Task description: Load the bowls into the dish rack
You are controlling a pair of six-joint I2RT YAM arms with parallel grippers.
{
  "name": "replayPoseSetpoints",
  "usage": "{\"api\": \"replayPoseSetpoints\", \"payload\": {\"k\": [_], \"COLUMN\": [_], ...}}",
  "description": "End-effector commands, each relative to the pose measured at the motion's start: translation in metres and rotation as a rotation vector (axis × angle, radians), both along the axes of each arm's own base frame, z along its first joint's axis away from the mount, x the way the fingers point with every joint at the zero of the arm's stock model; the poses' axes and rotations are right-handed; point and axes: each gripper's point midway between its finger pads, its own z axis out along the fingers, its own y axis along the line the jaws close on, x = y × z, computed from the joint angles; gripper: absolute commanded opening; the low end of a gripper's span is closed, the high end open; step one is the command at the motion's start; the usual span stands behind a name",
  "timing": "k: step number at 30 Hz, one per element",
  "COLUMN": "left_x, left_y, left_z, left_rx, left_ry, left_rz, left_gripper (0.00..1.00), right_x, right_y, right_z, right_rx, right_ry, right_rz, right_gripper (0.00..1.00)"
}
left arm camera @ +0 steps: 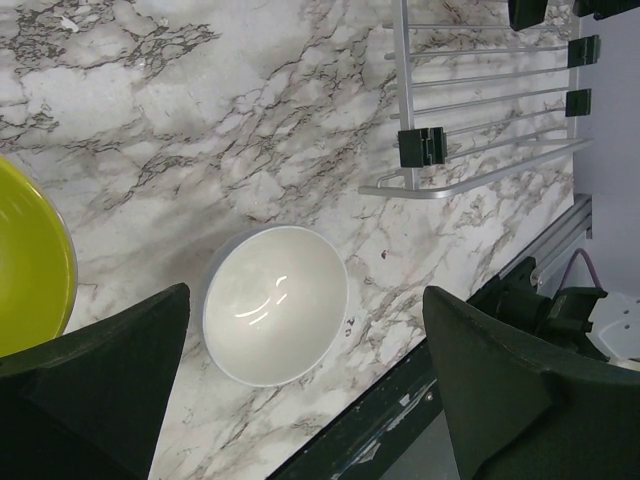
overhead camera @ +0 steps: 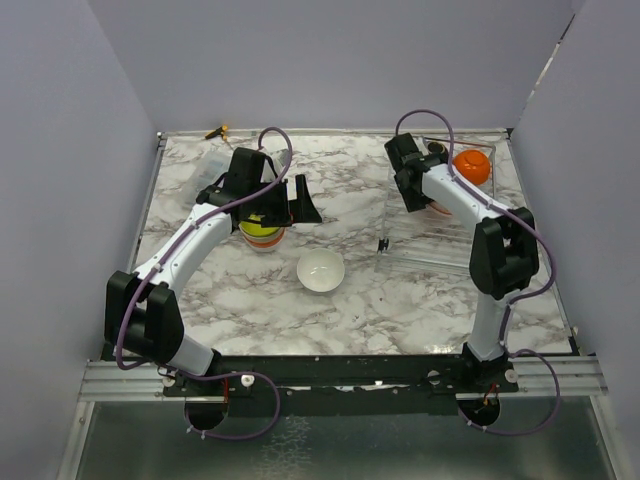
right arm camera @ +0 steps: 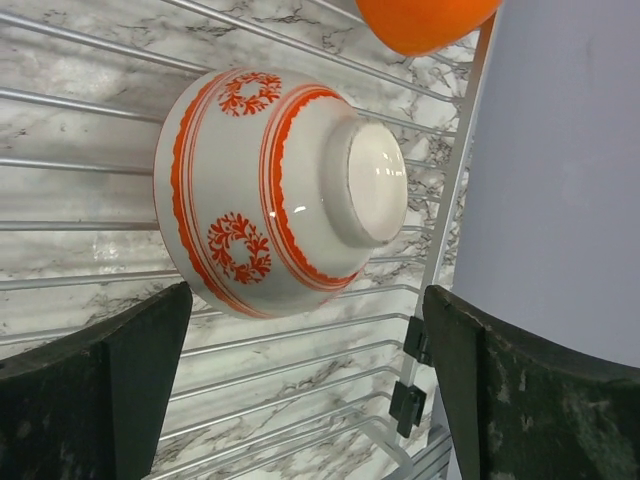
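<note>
Marble table (overhead camera: 400,300): grey walls on three sides.
Dish rack (overhead camera: 420,245): on my right half of the table.
Left gripper (left arm camera: 305,330): spread wide, empty, above the lime green bowl (overhead camera: 258,228).
Right gripper (right arm camera: 308,300): spread wide over the rack, empty.
Patterned bowl (right arm camera: 270,190): tipped on the rack bars, foot showing, between my right fingers, untouched.
Orange bowl (overhead camera: 472,166): rack's far corner.
White bowl (overhead camera: 321,271): upright on the marble, left of the rack.

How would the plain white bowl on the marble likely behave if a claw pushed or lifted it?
The plain white bowl looks glossy, so it may slip in a grip. Sitting upright on the smooth table, it would probably slide, not tip.
</note>
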Motion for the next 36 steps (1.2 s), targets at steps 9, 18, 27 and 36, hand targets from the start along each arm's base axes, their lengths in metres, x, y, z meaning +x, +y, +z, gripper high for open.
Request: {"api": "replayPoseSetpoints", "payload": {"k": [9, 18, 27, 36], "left_x": [0.009, 0.007, 0.008, 0.011], "left_y": [0.017, 0.02, 0.018, 0.016], "left_z": [-0.017, -0.016, -0.017, -0.014], "left_rx": [0.105, 0.112, 0.103, 0.094], "left_ry": [0.006, 0.006, 0.021, 0.025], "left_rz": [0.072, 0.093, 0.1, 0.103], "left_gripper": [0.99, 0.99, 0.98, 0.98], "right_x": [-0.008, -0.012, -0.033, 0.001], "right_y": [0.03, -0.017, -0.069, -0.055], "right_z": [0.019, 0.046, 0.002, -0.031], "right_rx": [0.272, 0.384, 0.446, 0.629], "right_ry": [-0.104, -0.338, -0.276, -0.213], "right_rz": [0.074, -0.179, -0.401, -0.356], "right_gripper": [0.96, 0.59, 0.52, 0.47]}}
